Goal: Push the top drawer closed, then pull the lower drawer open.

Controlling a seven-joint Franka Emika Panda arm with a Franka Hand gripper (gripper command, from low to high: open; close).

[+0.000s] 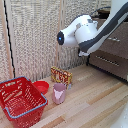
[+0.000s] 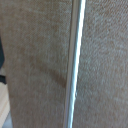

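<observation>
The dark brown dresser [image 1: 116, 55] stands at the exterior view's right. Its top drawer [image 1: 118, 44] and lower drawer [image 1: 107, 61] each carry a thin silver bar handle. My white arm [image 1: 82, 31] reaches down from the upper right and covers part of the top drawer's front, so I cannot tell how far out either drawer stands. In the wrist view a brown, blurred flat surface [image 2: 35, 60] fills the picture, with a thin silver bar [image 2: 74, 65] running across it. It looks like a drawer front seen close up, but which one I cannot tell. No fingers show in either view.
On the wooden floor [image 1: 95, 100] sit a red wire basket [image 1: 20, 100], a red bowl [image 1: 42, 87], a pink cup [image 1: 59, 93] and a yellow-red box [image 1: 61, 76]. A beige woven screen [image 1: 35, 35] stands behind them.
</observation>
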